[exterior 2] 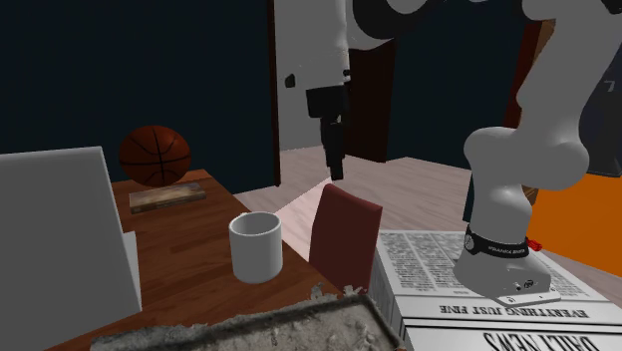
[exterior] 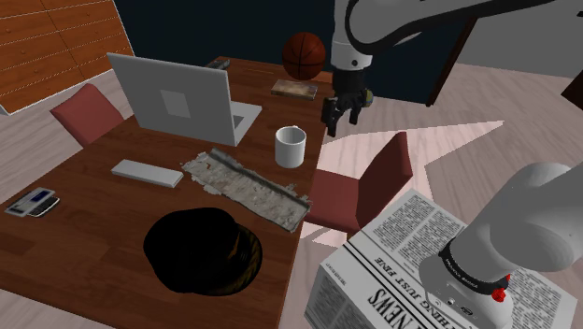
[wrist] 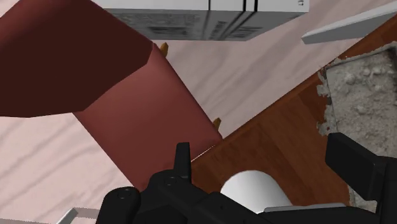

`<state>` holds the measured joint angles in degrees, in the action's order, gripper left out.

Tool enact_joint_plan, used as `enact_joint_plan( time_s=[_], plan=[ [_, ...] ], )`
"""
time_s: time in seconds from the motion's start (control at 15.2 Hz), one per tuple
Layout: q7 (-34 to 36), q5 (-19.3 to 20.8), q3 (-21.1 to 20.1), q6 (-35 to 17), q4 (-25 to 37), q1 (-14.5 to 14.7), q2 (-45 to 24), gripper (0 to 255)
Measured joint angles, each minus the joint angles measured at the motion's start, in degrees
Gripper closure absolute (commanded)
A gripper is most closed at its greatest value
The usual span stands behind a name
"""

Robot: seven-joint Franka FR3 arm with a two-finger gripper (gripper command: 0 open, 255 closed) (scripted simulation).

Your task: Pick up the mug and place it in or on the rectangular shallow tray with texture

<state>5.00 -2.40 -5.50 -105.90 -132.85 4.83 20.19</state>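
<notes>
Jaws parted and empty hang upper middle in the shoulder view, the upright white mug [exterior: 291, 147] just lower-left on the surface [exterior: 103, 252].

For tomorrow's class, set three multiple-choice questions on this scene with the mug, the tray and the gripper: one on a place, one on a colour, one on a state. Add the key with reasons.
1. Where does the mug stand?
A) on the table, beside the tray
B) inside the tray
C) on a shelf

2. What colour is the ball?
A) green
B) orange-brown
C) white

3. How is the gripper?
A) shut on the mug
B) shut on nothing
C) open, holding nothing

Key:
1 A: the mug stands upright on the wooden table, next to the grey tray and not in it.
2 B: the ball behind the mug is orange-brown with dark lines.
3 C: in the wrist view the fingers stand apart, above the mug and not touching it.
</notes>
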Motion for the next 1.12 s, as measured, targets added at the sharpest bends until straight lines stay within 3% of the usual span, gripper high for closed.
enact_joint_plan(
  time_s=[0.59,0.92,1.12],
  plan=[
    [4.5,1.9,-3.3,-9.4,11.0,1.6,-18.6,0],
    [7.3,4.0,-4.4,-11.2,20.5,3.0,-28.9,0],
    [7.8,4.6,-4.4,-13.1,21.2,3.3,-31.5,0]
  ],
)
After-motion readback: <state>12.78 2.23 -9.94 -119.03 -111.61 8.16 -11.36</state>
